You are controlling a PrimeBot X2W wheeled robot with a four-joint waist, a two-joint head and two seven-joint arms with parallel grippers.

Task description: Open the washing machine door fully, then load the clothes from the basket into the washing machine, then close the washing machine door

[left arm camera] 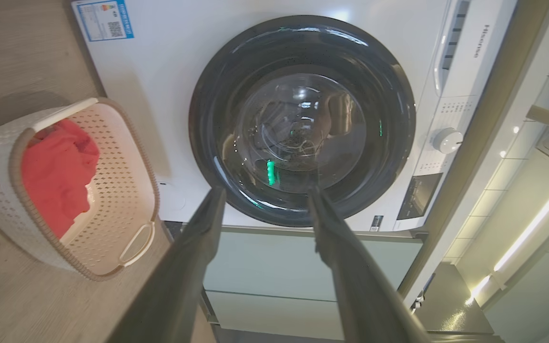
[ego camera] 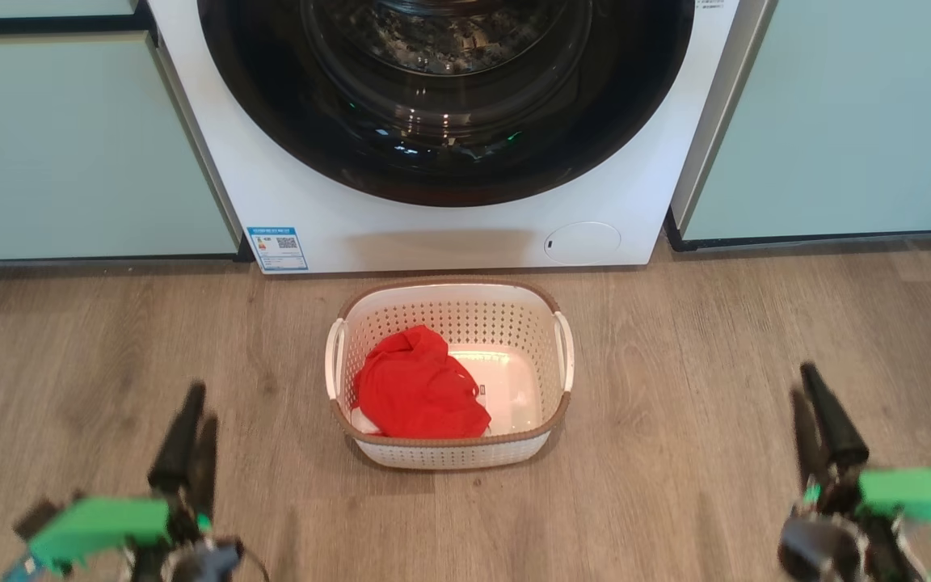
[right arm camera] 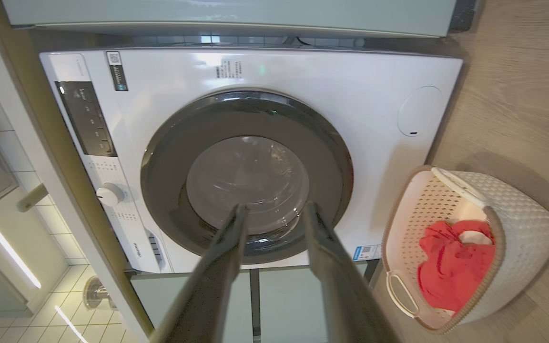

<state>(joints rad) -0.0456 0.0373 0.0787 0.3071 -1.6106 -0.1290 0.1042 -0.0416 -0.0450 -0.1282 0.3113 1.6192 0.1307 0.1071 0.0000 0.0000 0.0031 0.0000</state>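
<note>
Head view: the big white front-loading washing machine (ego camera: 433, 230) faces you. Its round porthole door (ego camera: 445, 105), with a glossy black rim and clear domed glass, lies shut against the front. Just before the machine, on the wood-look floor (ego camera: 110, 339), sits the small cream perforated plastic basket (ego camera: 449, 284), with the bright red fabric clothes (ego camera: 417, 384) heaped toward its left end. Your left gripper (ego camera: 197, 411) and right gripper (ego camera: 801, 386) hover low on either side, well apart from both basket and door. The blue sticker (ego camera: 277, 247) carries a QR code, but its print is too small to read.

Left wrist view: the left gripper (left arm camera: 266, 190) has its dark fingers spread and empty, aimed at the door. The brand lettering (left arm camera: 482, 40) on the top panel reads Hisense.

Right wrist view: the right gripper (right arm camera: 275, 206) is likewise released, with nothing between its fingers.

You are at the first step, I judge, with the door not yet opened. Next you need a hold on the rim's edge, though I cannot make out the handle, and then a wide swing that clears the basket
</note>
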